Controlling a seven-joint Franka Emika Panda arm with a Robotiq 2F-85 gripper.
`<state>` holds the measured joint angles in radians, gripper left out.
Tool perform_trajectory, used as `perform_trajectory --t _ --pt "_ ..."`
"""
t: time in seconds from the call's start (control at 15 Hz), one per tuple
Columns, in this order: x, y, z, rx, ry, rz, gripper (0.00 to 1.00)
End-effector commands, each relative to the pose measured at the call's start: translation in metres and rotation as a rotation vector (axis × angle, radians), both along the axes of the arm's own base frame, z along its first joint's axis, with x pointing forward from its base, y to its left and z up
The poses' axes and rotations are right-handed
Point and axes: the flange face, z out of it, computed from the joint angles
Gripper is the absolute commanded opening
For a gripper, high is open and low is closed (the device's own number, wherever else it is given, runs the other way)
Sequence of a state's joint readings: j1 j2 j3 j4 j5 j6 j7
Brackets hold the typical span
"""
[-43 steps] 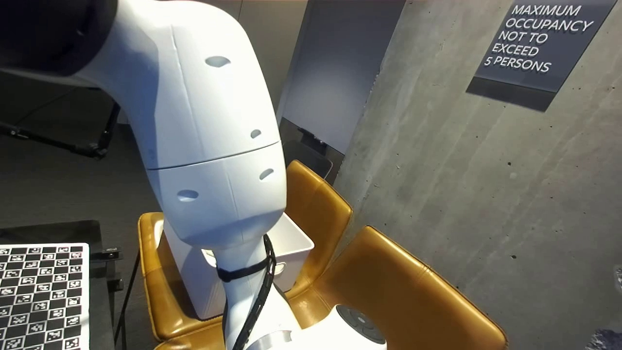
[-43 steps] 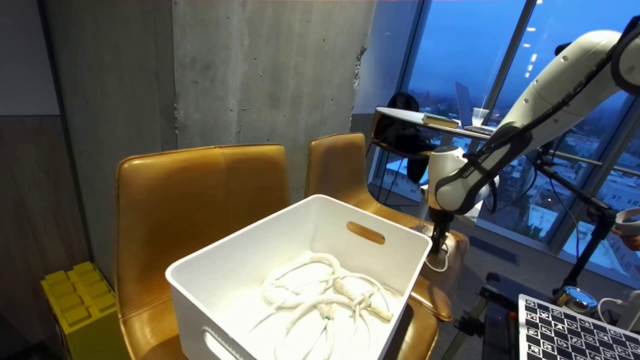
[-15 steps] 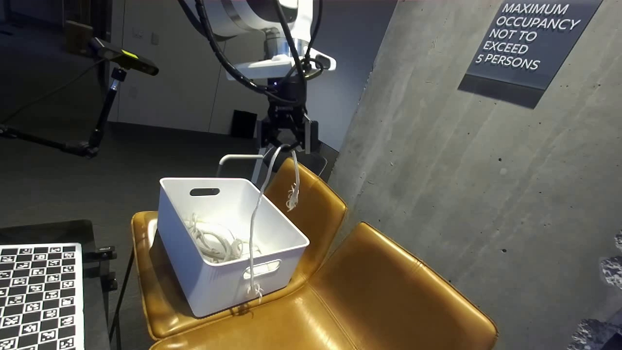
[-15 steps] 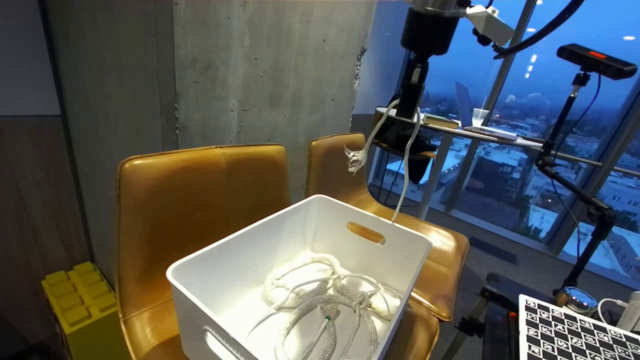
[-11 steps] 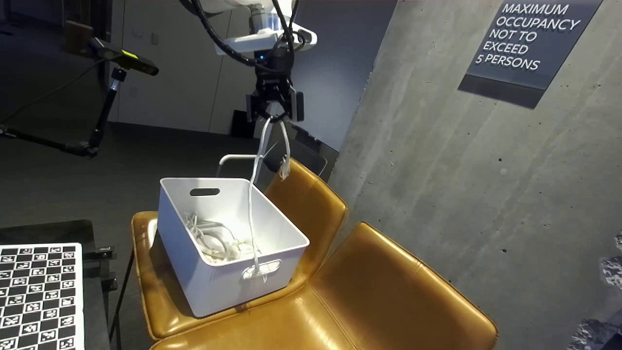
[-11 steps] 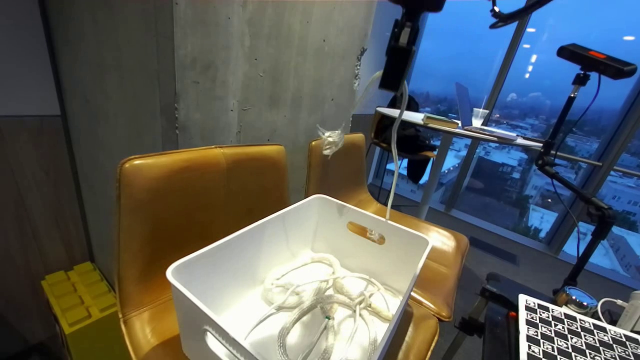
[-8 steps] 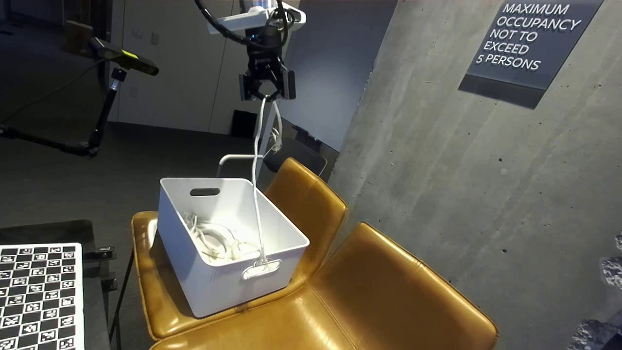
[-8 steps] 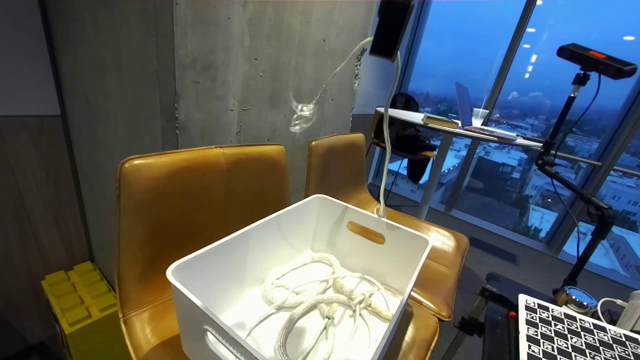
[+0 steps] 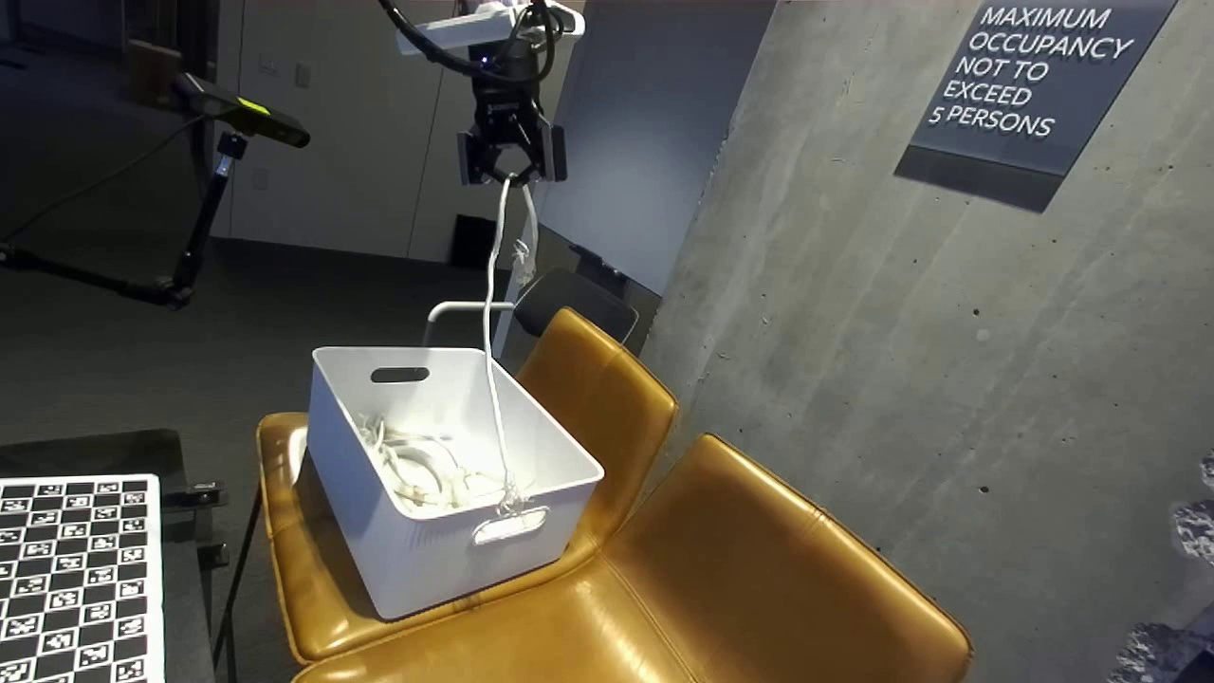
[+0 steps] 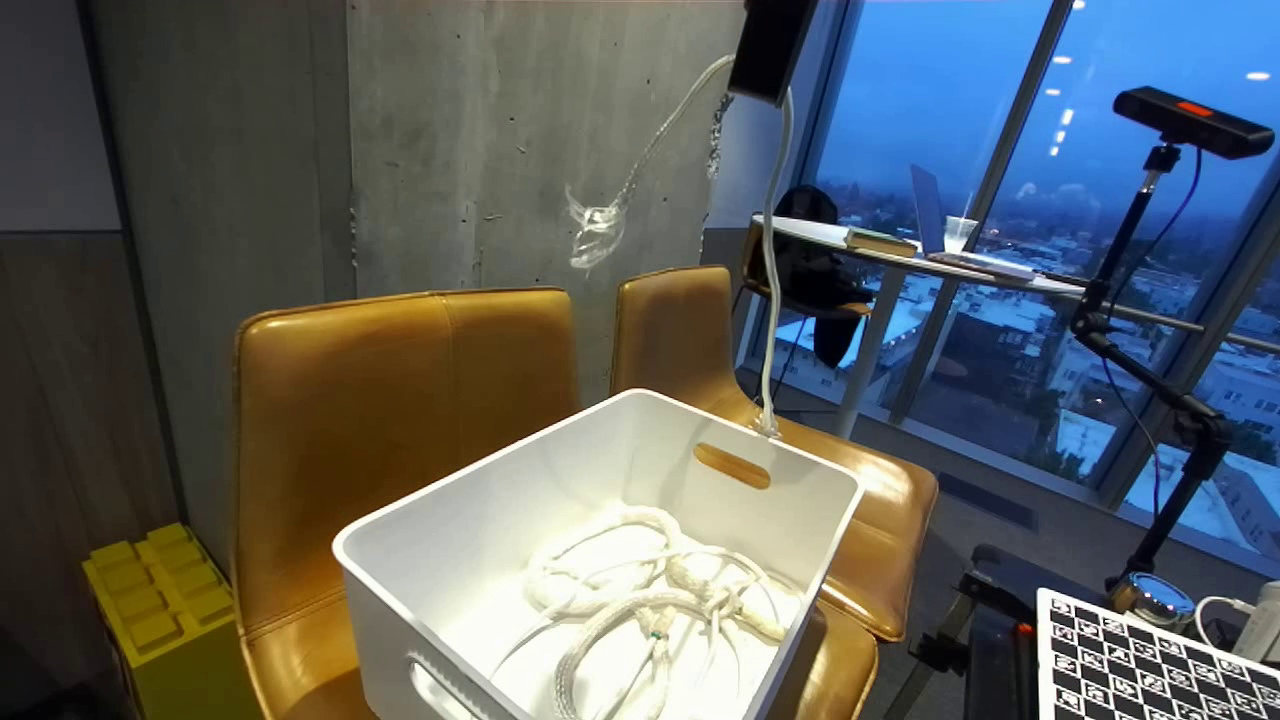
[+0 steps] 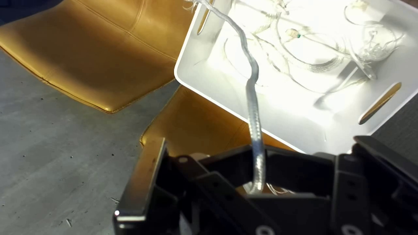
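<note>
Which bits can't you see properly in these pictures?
The pinched bit of the white cord: in an exterior view, the black jaws hide it.
Most of the robot arm: cut off by the top edge in both exterior views.
How many cords lie in the white bin: glare and tangling hide that in the wrist view.
The bottom of the yellow block: cut off by the lower edge in an exterior view.

Wrist view: bin (image 11: 290, 125) washed out by glare, upper right | in an exterior view: floor (image 9: 228, 332) dim at left
</note>
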<state>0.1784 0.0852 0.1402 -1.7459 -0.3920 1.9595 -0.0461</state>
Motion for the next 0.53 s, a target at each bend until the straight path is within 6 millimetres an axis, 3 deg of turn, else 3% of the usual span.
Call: perform_trajectory --t 0.0,0.47 --pt "0.001 0.006 -0.005 -0.028 0.009 0.0 0.0" --pt "-0.011 0.051 -0.006 -0.054 0.001 0.058 0.0"
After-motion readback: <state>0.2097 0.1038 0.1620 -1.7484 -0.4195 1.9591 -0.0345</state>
